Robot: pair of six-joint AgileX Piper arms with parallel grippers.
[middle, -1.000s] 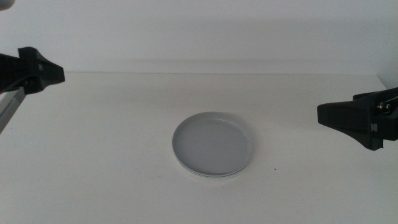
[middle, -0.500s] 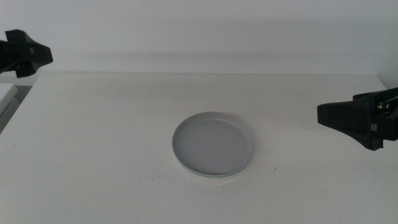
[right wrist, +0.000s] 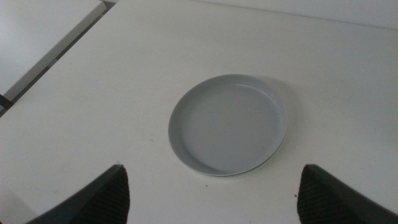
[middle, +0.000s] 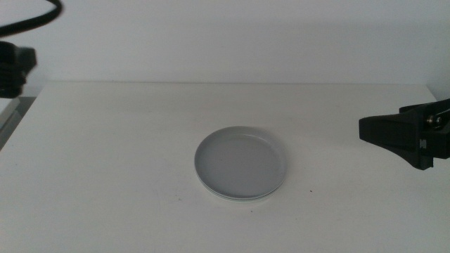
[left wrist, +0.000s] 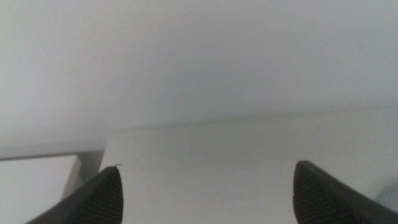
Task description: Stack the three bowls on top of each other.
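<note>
White table (middle: 126, 154), stacked bowls (middle: 240, 164), pale wall (middle: 232, 35)

The right gripper (middle: 365, 129) hangs in the air at the right edge of the middle view, its dark body reaching inward and tapering toward the tips. From its own wrist camera the two fingers (right wrist: 99, 199) stand wide apart, nothing between them, both tips free and touching nothing. Over on the left, the left arm (middle: 14, 67) is pulled right back, only a dark piece and a cable showing at the far upper corner. The left gripper (left wrist: 205, 196) holds its fingers (left wrist: 93, 200) spread wide too, tips bare, gripping nothing.
</note>
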